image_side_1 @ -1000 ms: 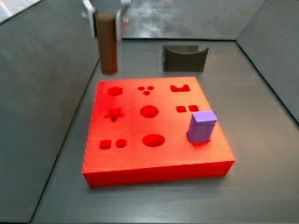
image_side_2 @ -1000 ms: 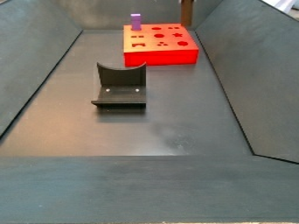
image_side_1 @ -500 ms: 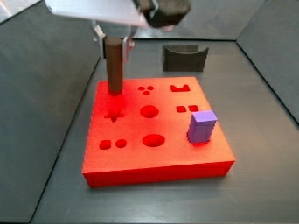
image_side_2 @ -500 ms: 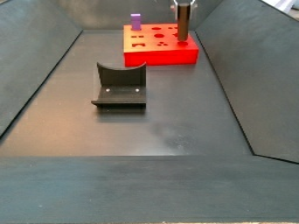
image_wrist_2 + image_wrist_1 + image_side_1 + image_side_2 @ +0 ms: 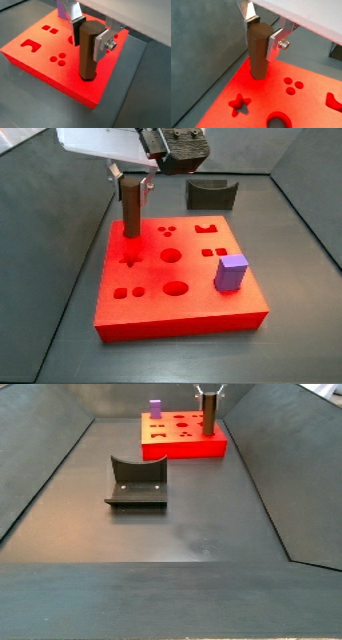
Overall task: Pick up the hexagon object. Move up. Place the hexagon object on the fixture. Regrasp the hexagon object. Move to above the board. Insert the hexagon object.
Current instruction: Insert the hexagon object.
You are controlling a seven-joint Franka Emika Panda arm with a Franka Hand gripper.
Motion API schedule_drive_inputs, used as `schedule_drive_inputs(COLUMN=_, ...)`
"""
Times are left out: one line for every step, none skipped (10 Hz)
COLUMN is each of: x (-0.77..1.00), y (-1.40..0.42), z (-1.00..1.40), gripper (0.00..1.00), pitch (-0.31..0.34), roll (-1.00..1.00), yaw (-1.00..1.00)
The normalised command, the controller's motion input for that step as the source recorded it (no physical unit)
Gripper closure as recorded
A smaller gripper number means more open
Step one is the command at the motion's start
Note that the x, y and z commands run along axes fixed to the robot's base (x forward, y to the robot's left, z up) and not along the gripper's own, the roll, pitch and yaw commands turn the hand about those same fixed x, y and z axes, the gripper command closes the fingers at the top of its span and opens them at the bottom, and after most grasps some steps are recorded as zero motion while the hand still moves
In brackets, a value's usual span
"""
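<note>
The hexagon object (image 5: 131, 208) is a slim brown peg standing upright, and my gripper (image 5: 132, 176) is shut on its upper part. Its lower end meets the red board (image 5: 187, 306) at the corner cut-out beside the star (image 5: 131, 258); how deep it sits is hidden. In both wrist views the silver fingers (image 5: 276, 42) clamp the peg (image 5: 256, 55) from two sides, with the gripper (image 5: 262, 33) above the board (image 5: 308, 102). The same grip shows from another angle: gripper (image 5: 91, 35), peg (image 5: 87, 55), board (image 5: 40, 52). The fixture (image 5: 136, 482) stands apart on the floor.
A purple block (image 5: 231, 272) stands upright on the board's right side, also seen as the purple block (image 5: 155, 408). Grey sloping walls (image 5: 54, 474) enclose the floor. The fixture (image 5: 210, 194) sits behind the board in a side view.
The gripper held the peg high roughly over the corner cut-out and lowered it; since half a second ago it has sunk only slightly.
</note>
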Motion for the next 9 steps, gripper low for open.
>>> schedule_drive_inputs(x=0.01, y=0.25, z=-0.87, gripper=1.0, pitch=-0.02, roll=-0.08, yaw=-0.5)
schedule_drive_inputs(x=0.14, y=0.05, z=-0.79, gripper=1.0, pitch=-0.056, roll=-0.11, yaw=-0.55)
schedule_drive_inputs(x=0.23, y=0.0, z=-0.84, gripper=1.0, pitch=-0.071, roll=-0.07, yaw=-0.68)
schedule_drive_inputs(x=0.35, y=0.13, z=-0.95, gripper=1.0, pitch=0.0, roll=-0.04, yaw=-0.79)
schedule_drive_inputs(x=0.37, y=0.12, z=-0.93, gripper=1.0, pitch=0.0, roll=-0.05, yaw=-0.79)
schedule_drive_inputs(x=0.28, y=0.17, z=-0.91, gripper=1.0, pitch=0.0, roll=-0.05, yaw=-0.57)
schedule_drive_inputs(x=-0.39, y=0.0, z=-1.0, gripper=1.0, pitch=0.0, roll=0.03, yaw=0.0)
schedule_drive_inputs(x=-0.61, y=-0.19, z=-1.0, gripper=1.0, pitch=0.0, roll=0.02, yaw=0.07)
schedule_drive_inputs(x=-0.79, y=-0.17, z=-0.95, gripper=1.0, pitch=0.0, roll=0.0, yaw=0.31)
